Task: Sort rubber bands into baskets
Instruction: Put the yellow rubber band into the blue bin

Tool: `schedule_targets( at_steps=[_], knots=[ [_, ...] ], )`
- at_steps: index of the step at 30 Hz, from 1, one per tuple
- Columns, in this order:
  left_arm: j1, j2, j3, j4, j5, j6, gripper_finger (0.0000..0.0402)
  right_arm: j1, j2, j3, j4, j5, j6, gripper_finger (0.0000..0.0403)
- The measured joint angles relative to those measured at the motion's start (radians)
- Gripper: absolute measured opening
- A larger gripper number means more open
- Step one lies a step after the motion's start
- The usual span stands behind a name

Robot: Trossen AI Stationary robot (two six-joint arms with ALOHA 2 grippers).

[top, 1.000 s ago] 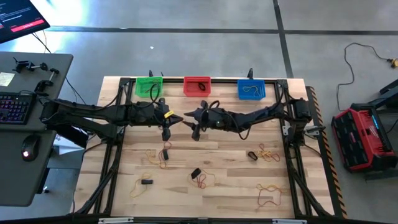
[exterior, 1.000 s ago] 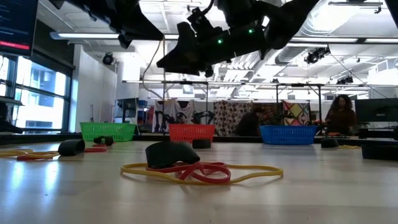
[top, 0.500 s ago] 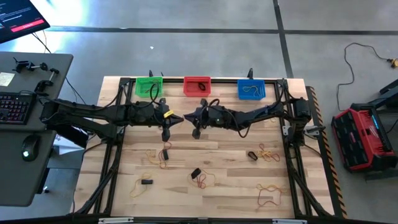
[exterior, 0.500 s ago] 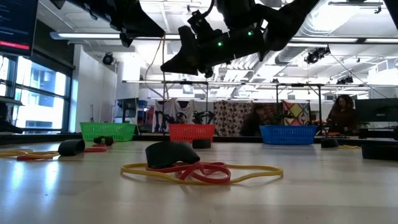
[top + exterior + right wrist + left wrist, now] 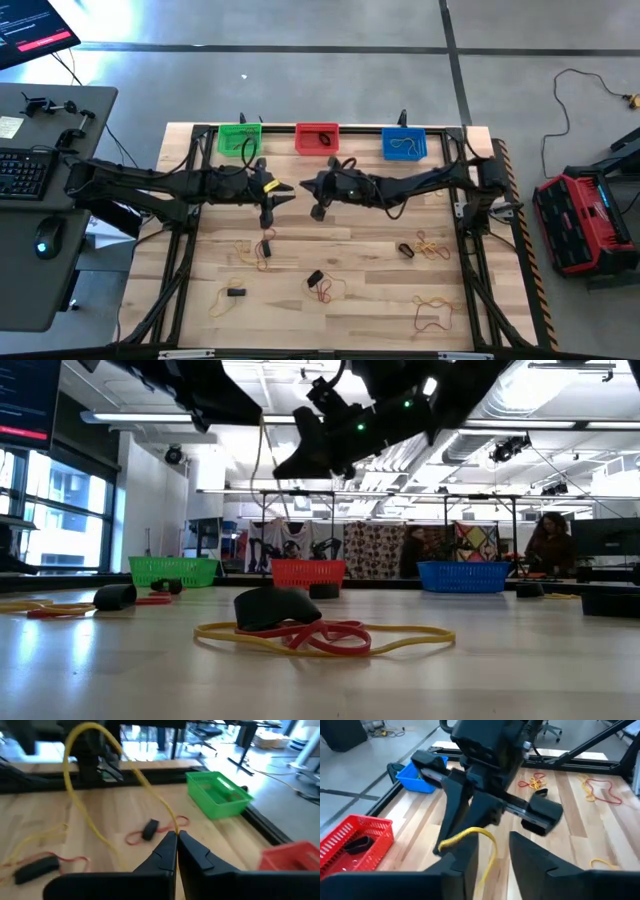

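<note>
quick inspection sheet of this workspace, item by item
surface: wooden table, bands scattered on it
job's things: green basket, red basket, blue basket along far edge; yellow band hanging slack from the right gripper
clutter: nothing seen
grippers: left gripper open around the band; right gripper shut on yellow band
cables: black cables along both arms
surroundings: keyboard desk, red case on floor

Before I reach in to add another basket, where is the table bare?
Bare wood lies between the middle band pile and the right-hand piles, and along the near edge. Crowded: the back row of baskets, and the middle, where the left claw is open and the right claw holds a yellow band.
</note>
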Motion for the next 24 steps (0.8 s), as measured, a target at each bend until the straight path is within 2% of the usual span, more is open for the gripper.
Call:
schedule_targets(
  at_steps=[4, 9, 16, 24],
  knots=[
    [-0.023, 0.0, -0.002, 0.01, -0.024, 0.01, 0.0139, 0.0, -0.044, 0.0, -0.083, 0.051, -0.011, 0.0],
    [-0.04, 0.0, -0.111, 0.192, -0.009, 0.018, 0.0165, 0.0, -0.091, 0.0, -0.178, 0.131, -0.047, 0.0],
    [-0.042, 0.0, -0.246, 0.39, 0.039, -0.027, 0.0171, -0.011, -0.171, 0.0, -0.378, 0.25, -0.071, 0.0],
    [-0.043, 0.0, -0.267, 0.414, 0.037, -0.053, 0.0171, -0.061, -0.305, 0.0, -0.691, 0.446, -0.056, 0.0]
  ],
)
